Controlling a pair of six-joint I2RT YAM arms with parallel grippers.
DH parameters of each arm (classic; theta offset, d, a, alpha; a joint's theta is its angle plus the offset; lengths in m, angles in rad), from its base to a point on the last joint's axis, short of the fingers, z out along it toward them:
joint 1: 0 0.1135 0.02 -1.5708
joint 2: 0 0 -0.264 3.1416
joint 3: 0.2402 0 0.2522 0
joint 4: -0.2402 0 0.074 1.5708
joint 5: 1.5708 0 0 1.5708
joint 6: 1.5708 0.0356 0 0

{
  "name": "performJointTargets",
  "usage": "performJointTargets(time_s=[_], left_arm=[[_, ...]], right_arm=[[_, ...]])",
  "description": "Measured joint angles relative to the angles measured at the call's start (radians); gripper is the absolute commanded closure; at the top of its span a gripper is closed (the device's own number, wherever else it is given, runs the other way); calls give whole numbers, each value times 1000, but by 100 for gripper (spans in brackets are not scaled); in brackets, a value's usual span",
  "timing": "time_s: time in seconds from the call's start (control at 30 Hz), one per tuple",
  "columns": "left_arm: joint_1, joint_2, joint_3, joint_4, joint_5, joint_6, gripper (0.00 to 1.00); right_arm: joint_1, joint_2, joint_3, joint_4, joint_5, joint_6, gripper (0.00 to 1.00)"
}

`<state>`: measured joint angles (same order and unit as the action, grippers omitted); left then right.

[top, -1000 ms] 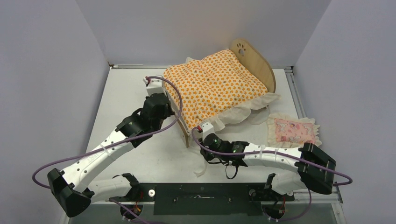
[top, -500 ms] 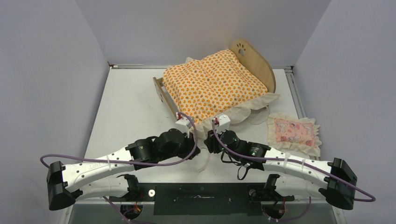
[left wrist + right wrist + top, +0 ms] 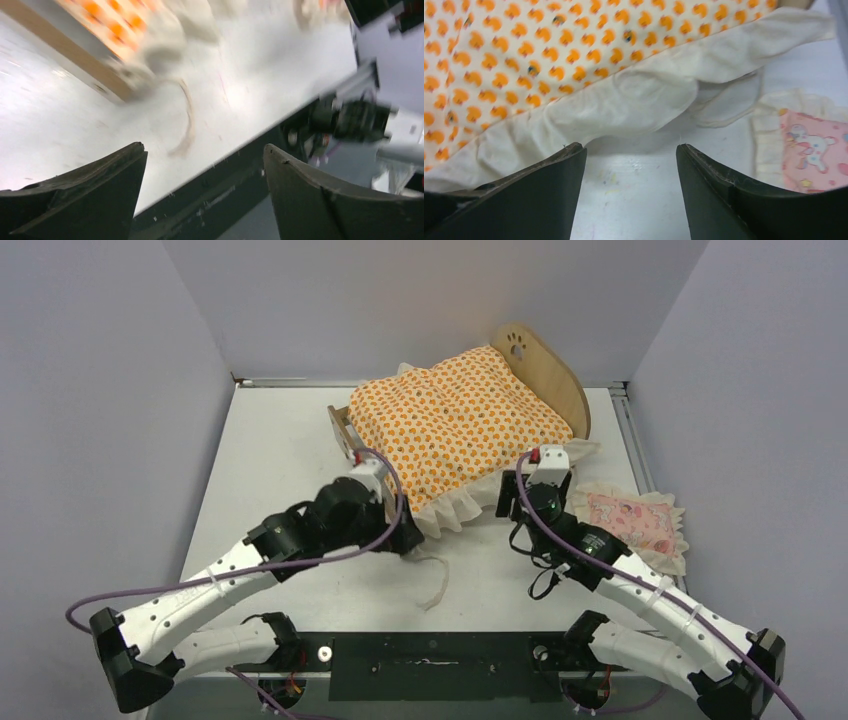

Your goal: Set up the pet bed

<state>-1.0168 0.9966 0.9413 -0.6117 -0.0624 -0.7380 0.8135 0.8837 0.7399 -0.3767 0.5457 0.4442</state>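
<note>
The pet bed (image 3: 548, 375) stands at the back of the table, its arched headboard with a paw cutout at the far right and its footboard (image 3: 346, 436) on the left. The orange-patterned mattress (image 3: 455, 418) covers it, cream ruffle (image 3: 634, 105) hanging over the near side. My left gripper (image 3: 405, 537) hovers open by the bed's near corner (image 3: 75, 55), holding nothing. Further right, my right gripper (image 3: 512, 495) is open just in front of the ruffle, fingers apart over bare table (image 3: 630, 147). The left wrist view is blurred.
A small pink frilled pillow (image 3: 630, 520) lies on the table right of the bed, also at the right wrist view's edge (image 3: 814, 150). A loose cream tie string (image 3: 435, 580) trails from the mattress across the table. Grey walls close in the table on three sides.
Both grippers have gone from shut to open and let go of the mattress's near corner. The left one moved toward the table's near edge; the right one swung right along the ruffle.
</note>
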Motion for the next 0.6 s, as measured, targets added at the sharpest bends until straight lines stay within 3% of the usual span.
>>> performJointTargets(time_s=[0.2, 0.33, 0.5, 0.6], left_arm=[[381, 70, 144, -35, 16, 71, 13], [558, 195, 183, -26, 4, 100, 16], [648, 360, 198, 3, -23, 121, 23], [659, 445, 222, 33, -35, 124, 29]], right_arm=[[-176, 37, 126, -40, 15, -22, 24], [-270, 79, 171, -58, 14, -16, 21], [-375, 109, 177, -67, -16, -1, 19], [-431, 132, 191, -69, -59, 3, 26]])
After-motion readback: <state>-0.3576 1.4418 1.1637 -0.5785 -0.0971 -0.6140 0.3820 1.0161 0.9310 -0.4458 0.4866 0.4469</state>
